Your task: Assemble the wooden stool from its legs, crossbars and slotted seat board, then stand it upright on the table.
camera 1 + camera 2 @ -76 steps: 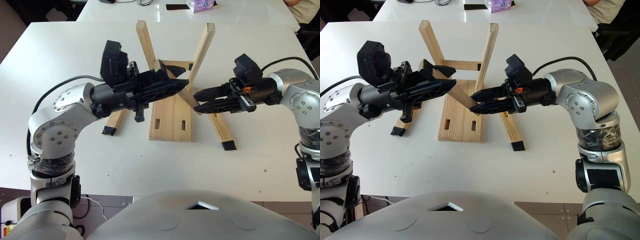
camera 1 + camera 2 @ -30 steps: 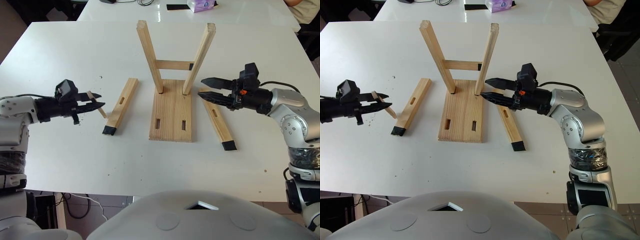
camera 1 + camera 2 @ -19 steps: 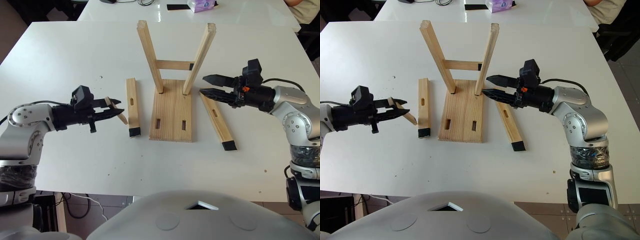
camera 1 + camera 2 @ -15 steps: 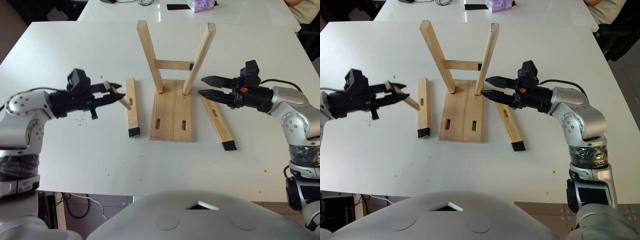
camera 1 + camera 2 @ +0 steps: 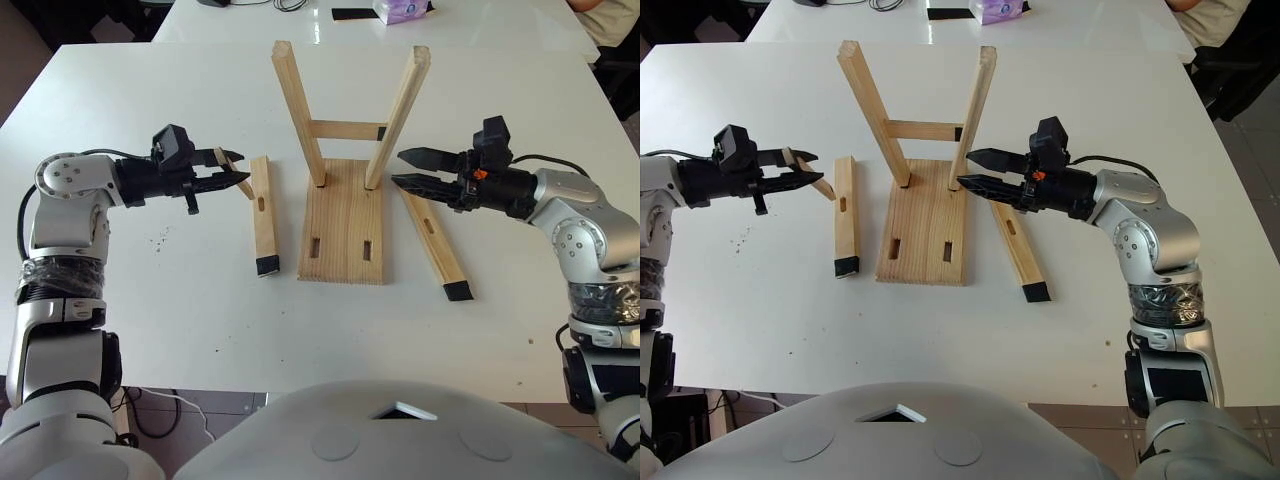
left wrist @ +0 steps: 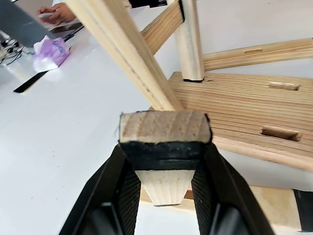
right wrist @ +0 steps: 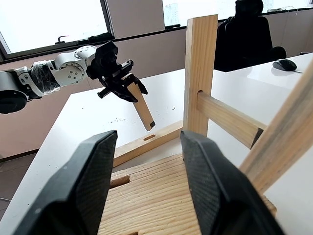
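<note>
Since the last look the left gripper (image 5: pixel 236 167) has swung down and out to the left, carrying the loose crossbar (image 5: pixel 825 189) with it. The right gripper (image 5: pixel 398 168) has hardly shifted. The left gripper's fingers are pinched on the loose crossbar, which slants down past them. Its lower end hangs just beside the far end of the loose leg (image 5: pixel 262 215), which lies flat on the table (image 5: pixel 150 290). That leg lies just left of the seat board (image 5: pixel 343 240), nearly parallel to it. Two upright legs (image 5: pixel 298 110) stand at the board's far end, joined by the fitted crossbar (image 5: pixel 345 129). The right gripper hovers with fingers spread, just right of the upright pair, over the far end of the second loose leg (image 5: pixel 432 240). The left wrist view gives the loose crossbar's end face, clamped between both fingers, with the board's two open slots behind. The right wrist view shows the crossbar's lower end held clear above the loose leg, near its slot.
</note>
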Controlling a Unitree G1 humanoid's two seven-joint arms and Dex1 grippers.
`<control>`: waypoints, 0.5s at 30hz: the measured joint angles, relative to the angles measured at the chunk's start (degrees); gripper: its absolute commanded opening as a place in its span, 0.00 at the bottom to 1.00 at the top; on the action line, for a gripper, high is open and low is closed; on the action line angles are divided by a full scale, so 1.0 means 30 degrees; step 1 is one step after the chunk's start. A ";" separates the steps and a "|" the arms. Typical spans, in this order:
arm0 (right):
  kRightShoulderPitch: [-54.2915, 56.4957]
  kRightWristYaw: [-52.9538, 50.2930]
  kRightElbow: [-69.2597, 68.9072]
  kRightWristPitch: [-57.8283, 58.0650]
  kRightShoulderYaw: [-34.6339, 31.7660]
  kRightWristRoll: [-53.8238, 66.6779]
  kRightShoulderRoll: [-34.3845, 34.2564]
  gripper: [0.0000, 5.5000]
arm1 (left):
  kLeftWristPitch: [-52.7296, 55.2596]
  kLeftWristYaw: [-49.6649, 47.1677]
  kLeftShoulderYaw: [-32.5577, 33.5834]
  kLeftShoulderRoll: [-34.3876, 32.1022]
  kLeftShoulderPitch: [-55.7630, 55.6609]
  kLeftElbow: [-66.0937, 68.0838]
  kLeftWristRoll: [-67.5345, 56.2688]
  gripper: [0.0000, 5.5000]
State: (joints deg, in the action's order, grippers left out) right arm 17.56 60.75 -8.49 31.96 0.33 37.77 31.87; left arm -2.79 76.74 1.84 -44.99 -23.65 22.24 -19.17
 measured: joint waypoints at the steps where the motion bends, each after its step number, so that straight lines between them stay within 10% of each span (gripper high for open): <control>1: -0.0049 -0.0001 -0.0003 -0.0012 0.0000 -0.0015 -0.0003 0.43 | -0.0150 0.0053 0.0001 0.0000 -0.0048 0.0087 0.0008 0.24; 15: -0.0132 0.0111 0.0730 -0.0292 0.0147 -0.0638 -0.0155 0.43 | -0.0579 0.0715 -0.0190 0.0523 -0.0111 0.0301 0.0145 0.24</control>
State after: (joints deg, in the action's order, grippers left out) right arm 17.16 61.08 -6.30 31.08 0.77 35.86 31.40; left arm -4.52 78.89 1.27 -43.42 -23.98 23.14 -18.74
